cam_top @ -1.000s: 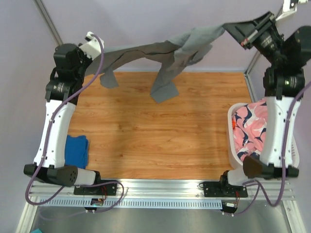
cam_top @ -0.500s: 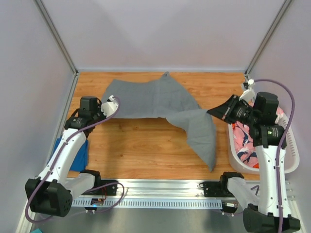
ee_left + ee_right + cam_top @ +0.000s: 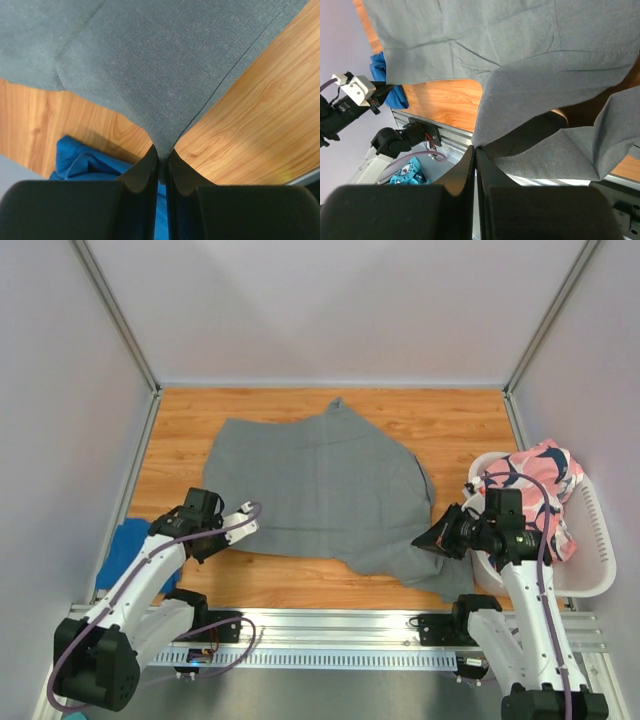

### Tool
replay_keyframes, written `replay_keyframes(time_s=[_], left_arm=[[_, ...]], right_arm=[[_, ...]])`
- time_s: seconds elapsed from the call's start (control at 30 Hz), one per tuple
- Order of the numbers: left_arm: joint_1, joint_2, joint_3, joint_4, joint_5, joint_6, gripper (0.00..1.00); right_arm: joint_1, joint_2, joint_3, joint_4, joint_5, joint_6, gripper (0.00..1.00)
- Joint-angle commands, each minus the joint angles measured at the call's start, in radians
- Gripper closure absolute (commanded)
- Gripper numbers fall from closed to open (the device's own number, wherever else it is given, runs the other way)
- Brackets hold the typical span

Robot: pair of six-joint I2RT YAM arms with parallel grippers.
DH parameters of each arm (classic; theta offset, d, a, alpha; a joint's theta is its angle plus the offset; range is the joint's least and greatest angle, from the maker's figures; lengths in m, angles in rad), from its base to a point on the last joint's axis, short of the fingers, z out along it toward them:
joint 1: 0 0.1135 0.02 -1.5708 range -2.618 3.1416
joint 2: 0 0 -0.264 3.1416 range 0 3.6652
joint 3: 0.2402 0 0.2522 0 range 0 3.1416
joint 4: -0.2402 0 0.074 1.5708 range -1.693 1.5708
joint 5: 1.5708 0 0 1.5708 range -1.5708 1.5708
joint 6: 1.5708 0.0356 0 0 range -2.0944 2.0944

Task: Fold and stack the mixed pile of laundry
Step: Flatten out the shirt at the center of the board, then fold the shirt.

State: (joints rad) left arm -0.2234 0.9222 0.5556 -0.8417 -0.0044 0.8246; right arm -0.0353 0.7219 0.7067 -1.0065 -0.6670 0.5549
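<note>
Matt grey knit cloth garment (image 3: pixel 320 490) on smooth, faintly glossy wood-grain table (image 3: pixel 455 420).

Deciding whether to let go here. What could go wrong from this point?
1. The grey cloth is doubled over and bunched by the right gripper, close to the table's near edge; released like this, it may stay creased or slide off.
2. The left gripper pinches only a corner tip, so a tug could slip it.
3. The blue cloth lies beside the left arm and could get dragged.
</note>
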Motion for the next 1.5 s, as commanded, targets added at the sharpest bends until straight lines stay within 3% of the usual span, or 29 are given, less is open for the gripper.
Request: replay_keyframes(time_s=[0.0, 0.27, 0.43, 0.93, 1.0, 1.03, 1.1, 1.13, 1.23, 1.3, 1.37, 1.47], left_arm=[[-0.005, 0.050, 0.033, 0.018, 0.057, -0.015, 0.85], [-0.001, 0.320, 0.242, 0.156, -0.124, -0.093, 0.85], [0.009, 0.420, 0.358, 0.219, -0.167, -0.140, 0.85], [0.045, 0.716, 0.604, 0.339, -0.304, -0.096, 0.83], [0.058, 0.742, 0.639, 0.340, -0.313, -0.088, 0.76], [0.062, 0.748, 0.648, 0.343, -0.313, -0.087, 0.66], [0.078, 0.773, 0.678, 0.343, -0.319, -0.091, 0.57], [0.085, 0.782, 0.690, 0.337, -0.325, -0.097, 0.57], [0.160, 0.797, 0.800, 0.198, -0.274, -0.212, 0.57], [0.217, 0.762, 0.877, 0.031, -0.088, -0.353, 0.56], [0.219, 0.727, 0.865, -0.042, 0.089, -0.401, 0.50], [0.217, 0.693, 0.779, -0.132, 0.208, -0.467, 0.44]], right_arm=[[0.060, 0.007, -0.009, 0.132, 0.047, 0.103, 1.00], [0.083, 0.250, 0.040, 0.371, 0.301, 0.223, 1.00], [0.107, 0.407, 0.149, 0.525, 0.371, 0.261, 1.00], [0.186, 0.842, 0.438, 0.623, 0.537, 0.295, 1.00], [0.187, 0.866, 0.470, 0.628, 0.550, 0.304, 1.00], [0.187, 0.878, 0.479, 0.629, 0.564, 0.307, 1.00], [0.192, 0.910, 0.499, 0.640, 0.572, 0.315, 1.00], [0.192, 0.922, 0.507, 0.638, 0.572, 0.316, 1.00], [0.210, 0.971, 0.540, 0.641, 0.569, 0.316, 1.00], [0.221, 1.001, 0.574, 0.628, 0.570, 0.307, 1.00], [0.236, 1.011, 0.593, 0.611, 0.583, 0.298, 1.00], [0.256, 1.010, 0.602, 0.594, 0.616, 0.289, 1.00]])
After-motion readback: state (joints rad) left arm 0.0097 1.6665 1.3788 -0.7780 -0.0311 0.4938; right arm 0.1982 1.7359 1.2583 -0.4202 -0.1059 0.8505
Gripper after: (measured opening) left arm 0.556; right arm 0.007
